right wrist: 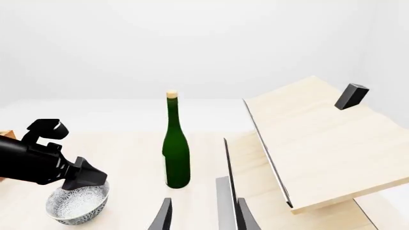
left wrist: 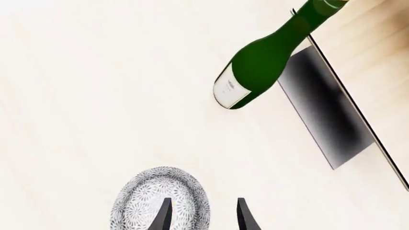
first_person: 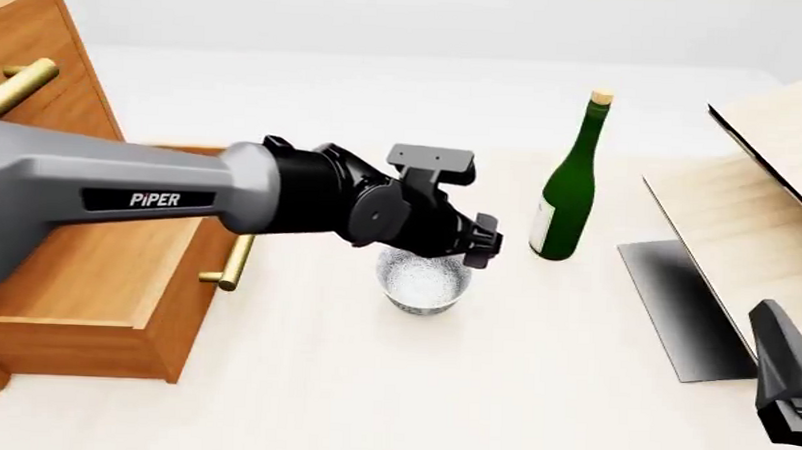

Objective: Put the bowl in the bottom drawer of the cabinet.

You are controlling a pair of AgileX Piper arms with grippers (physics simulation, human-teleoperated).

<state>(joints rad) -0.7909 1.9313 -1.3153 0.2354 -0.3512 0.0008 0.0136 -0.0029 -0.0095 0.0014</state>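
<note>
- The bowl (first_person: 423, 282) stands upright on the table (first_person: 409, 395), directly under the left gripper (left wrist: 203, 218), near the front of the opened bottom drawer (first_person: 99, 275).
- In the left wrist view one fingertip (left wrist: 164, 215) lies over the inside of the bowl and the other is outside its rim, so the rim is between them. The fingers are spread apart and hold nothing.
- In the right wrist view the black end of the left gripper is just at the rim of the bowl; I cannot tell if it touches.
- The left arm (first_person: 135, 196) reaches from the left across the drawer, with the wrist bent down toward the table.
- The drawer is pulled out of the cabinet (first_person: 33, 82), and its brass handle (first_person: 233, 261) is some way to the left of the bowl.
- The right gripper (right wrist: 203, 215) is low at the right side, well apart from the bowl; its fingers are open and empty, pointing toward the green bottle (first_person: 566, 186) and the pale slanted board (right wrist: 319, 143).
</note>
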